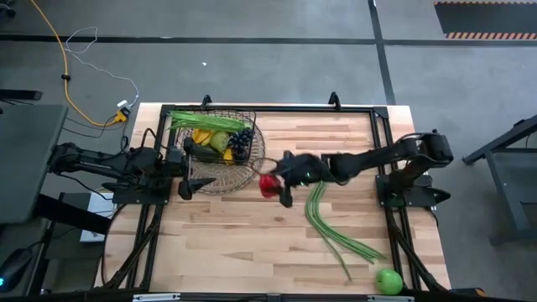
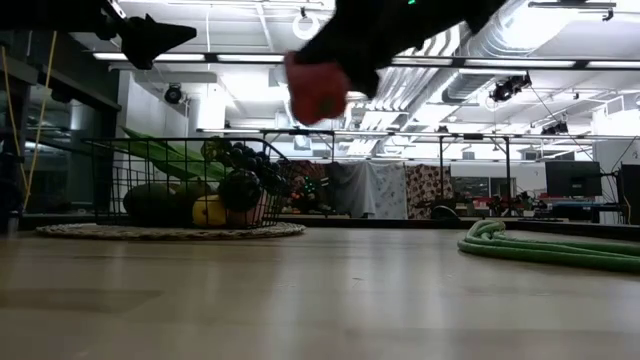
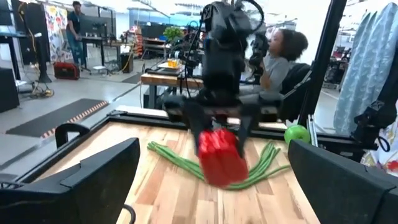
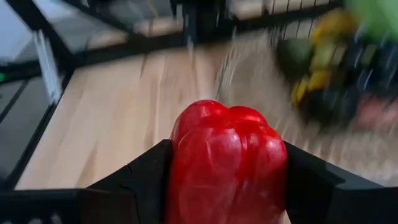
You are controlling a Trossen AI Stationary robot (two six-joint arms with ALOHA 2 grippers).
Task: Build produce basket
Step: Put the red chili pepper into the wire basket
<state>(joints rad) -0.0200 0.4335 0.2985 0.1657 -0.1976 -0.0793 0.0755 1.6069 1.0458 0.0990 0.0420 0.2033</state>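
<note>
The basket (image 1: 220, 151) sits just ahead of the left gripper (image 1: 186, 188), whose fingers stand wide and empty. The right gripper (image 1: 277, 186) clamps the red pepper (image 4: 227, 163) between its fingers, in the air beside the basket. The pepper looks light, stiff and glossy, maybe slippery; gripping its broad sides suits it. No readable writing shows.

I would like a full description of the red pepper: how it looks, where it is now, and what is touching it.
The glossy red toy bell pepper has a smooth, plastic-looking skin and rounded lobes. It is clamped between the two dark fingers of the right gripper, one pressing each side. It hangs in the air, clear of the wooden table, as the low view shows. From above it is just beside the dark wire-mesh basket, not yet over its bowl. The long green beans lie to the right of it, apart.
</note>
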